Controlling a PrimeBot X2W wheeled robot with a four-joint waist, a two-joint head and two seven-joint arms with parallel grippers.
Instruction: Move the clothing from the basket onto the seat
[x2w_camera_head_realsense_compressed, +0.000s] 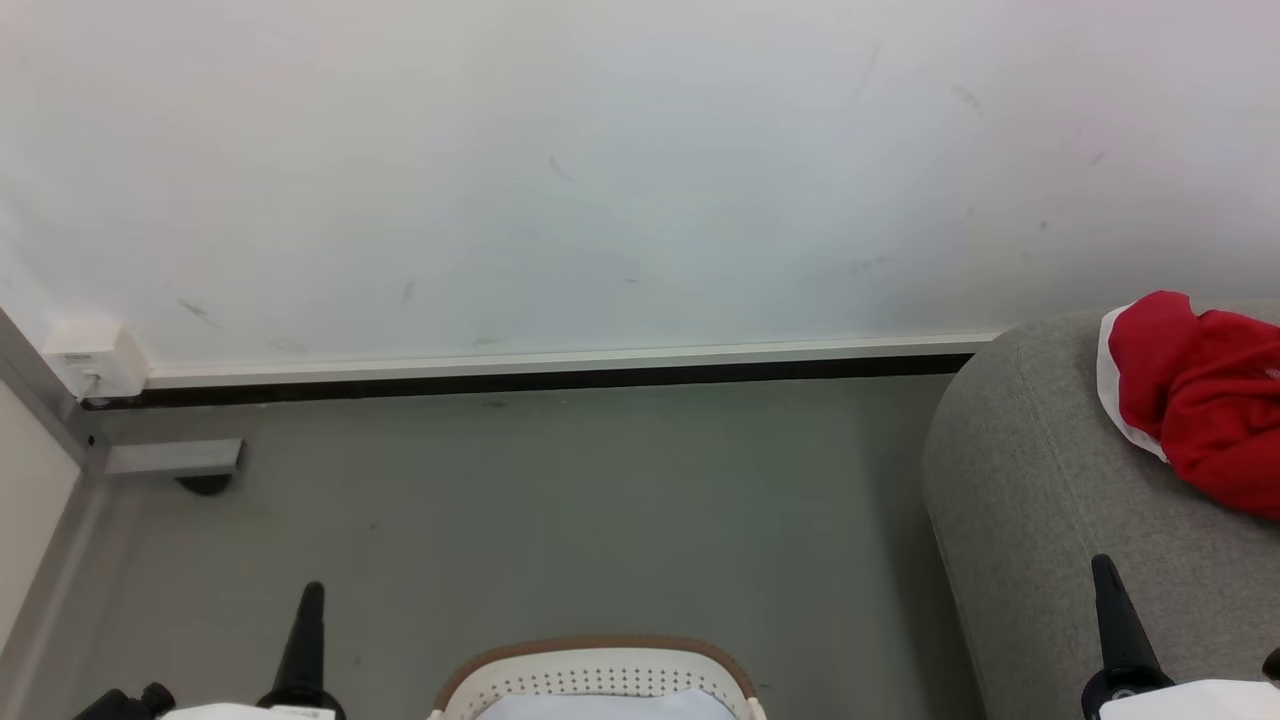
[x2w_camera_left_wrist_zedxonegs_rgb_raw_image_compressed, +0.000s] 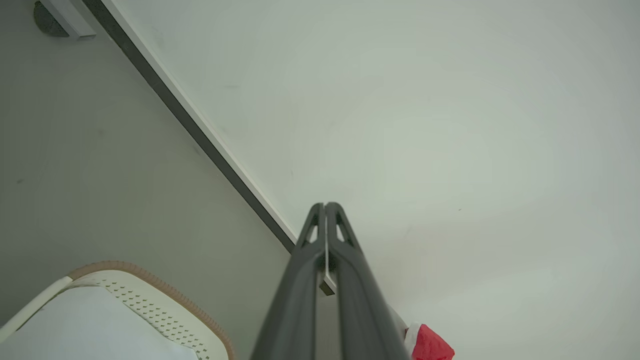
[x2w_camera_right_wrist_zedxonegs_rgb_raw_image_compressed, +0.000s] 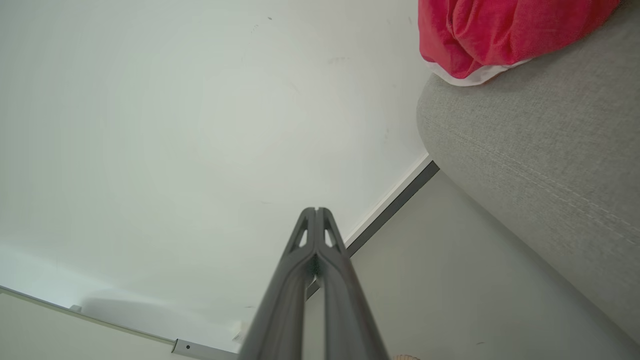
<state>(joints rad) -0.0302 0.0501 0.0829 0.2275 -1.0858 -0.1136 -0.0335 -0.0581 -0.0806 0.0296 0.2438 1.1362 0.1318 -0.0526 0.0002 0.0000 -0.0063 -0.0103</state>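
Red clothing (x2w_camera_head_realsense_compressed: 1205, 400) with white edging lies bunched on the grey seat (x2w_camera_head_realsense_compressed: 1040, 480) at the right; it is also in the right wrist view as clothing (x2w_camera_right_wrist_zedxonegs_rgb_raw_image_compressed: 500, 35) on the seat (x2w_camera_right_wrist_zedxonegs_rgb_raw_image_compressed: 540, 150), and a red tip (x2w_camera_left_wrist_zedxonegs_rgb_raw_image_compressed: 430, 345) peeks into the left wrist view. The white basket (x2w_camera_head_realsense_compressed: 600, 678) with its tan rim sits at the bottom centre, between my arms, and its rim (x2w_camera_left_wrist_zedxonegs_rgb_raw_image_compressed: 150, 287) curves through the left wrist view. My left gripper (x2w_camera_head_realsense_compressed: 310, 592) (x2w_camera_left_wrist_zedxonegs_rgb_raw_image_compressed: 325, 205) is shut and holds nothing. My right gripper (x2w_camera_head_realsense_compressed: 1102, 565) (x2w_camera_right_wrist_zedxonegs_rgb_raw_image_compressed: 316, 210) is shut and empty, over the seat.
A white wall with a dark baseboard (x2w_camera_head_realsense_compressed: 560, 378) runs across behind the grey floor (x2w_camera_head_realsense_compressed: 560, 520). At the left stand a metal frame foot (x2w_camera_head_realsense_compressed: 175, 458) and a white wall box (x2w_camera_head_realsense_compressed: 95, 360).
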